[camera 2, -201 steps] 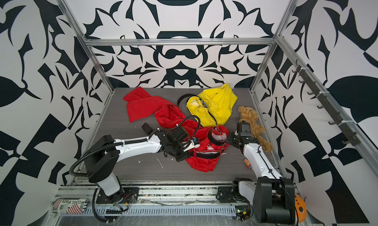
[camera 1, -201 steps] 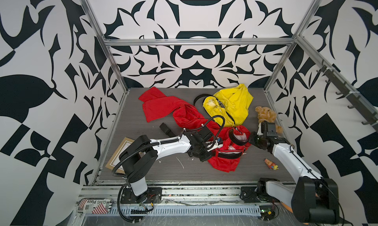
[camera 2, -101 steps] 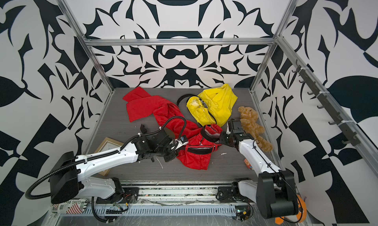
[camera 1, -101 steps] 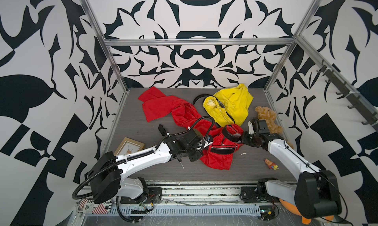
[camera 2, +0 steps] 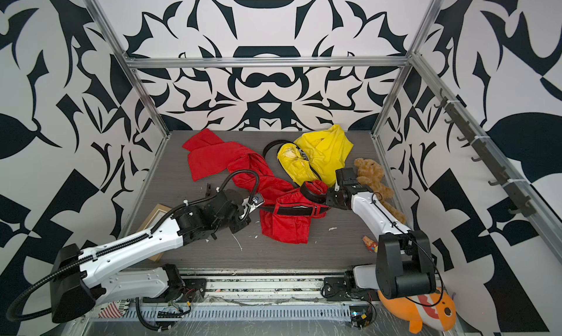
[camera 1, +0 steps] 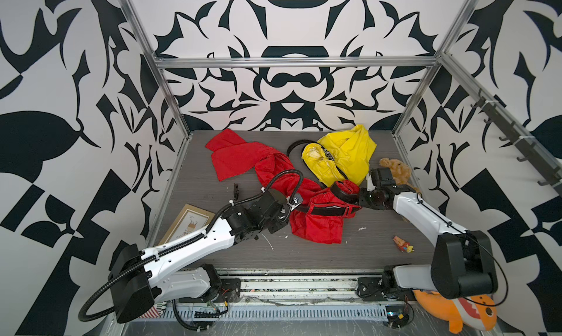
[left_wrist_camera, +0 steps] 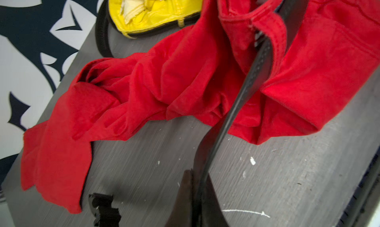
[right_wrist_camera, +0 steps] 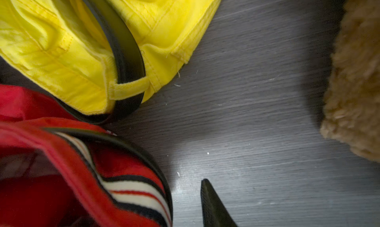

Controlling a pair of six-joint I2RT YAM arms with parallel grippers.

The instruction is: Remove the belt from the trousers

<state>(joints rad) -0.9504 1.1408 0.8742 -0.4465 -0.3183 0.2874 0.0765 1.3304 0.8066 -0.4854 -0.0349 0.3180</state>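
Gripper state first: my left gripper (camera 1: 288, 210) was clenched on the black belt (camera 1: 322, 211), and the strap ran straight out of its jaws. My right gripper (camera 1: 349, 194) sat at the far end of the waistband. Only one of its fingers (right_wrist_camera: 213, 207) showed in the right wrist view, clear of the cloth, so I could not tell whether it held anything.

On the grey tabletop (camera 1: 380, 249) the red trousers (camera 1: 316, 229) lay crumpled, legs trailing toward the back left corner and waist toward the front, between my two arms. Just behind them lay the yellow trousers (camera 1: 343, 158), which had a dark belt of their own.

The black belt was on the red pair. It ran along the waistband from the left gripper toward the right gripper, and in the left wrist view it passed through a red belt loop (left_wrist_camera: 275, 34) just beyond my grip. A small silvery piece (camera 1: 297, 199) beside the left gripper was part of my own wrist, not the buckle.

I judged the job barely begun — one end was free and in hand, yet nearly the whole length sat threaded in the loops. What remained was to draw it out loop by loop with the waistband pinned — then lay it clear of the trousers.
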